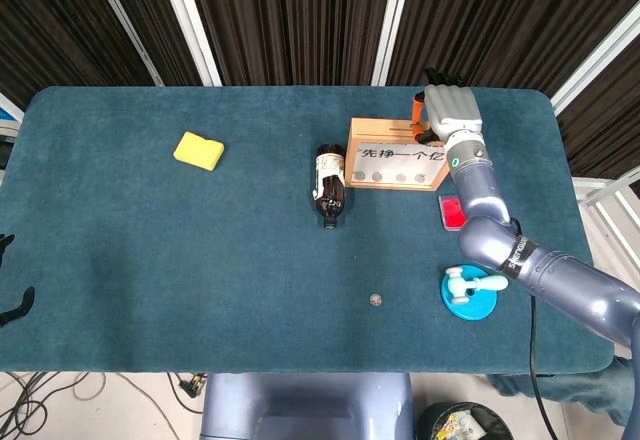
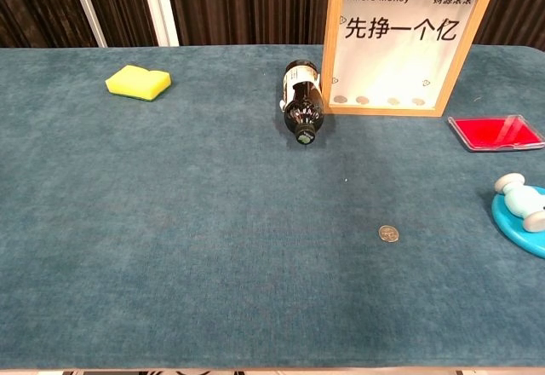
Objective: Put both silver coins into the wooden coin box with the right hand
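- Head view: the wooden coin box [image 1: 396,166] stands upright at the back of the bench [image 1: 150,260], right of centre, a shallow light-wood frame with a white front panel printed in black characters and a row of coins along its bottom edge.
- The right hand [image 1: 450,112] hovers over the box's top right corner; whether its fingers are closed on anything cannot be told.
- A silver coin [image 1: 375,300] lies flat near the front edge, well apart from the box.
- A dark bottle [image 1: 330,184] lies just left of the box.
- The left hand's fingertips show at the left edge of the frame.
- Chest view: the coin [image 2: 388,233] is small, round and grey; the box [image 2: 408,44] faces the camera.
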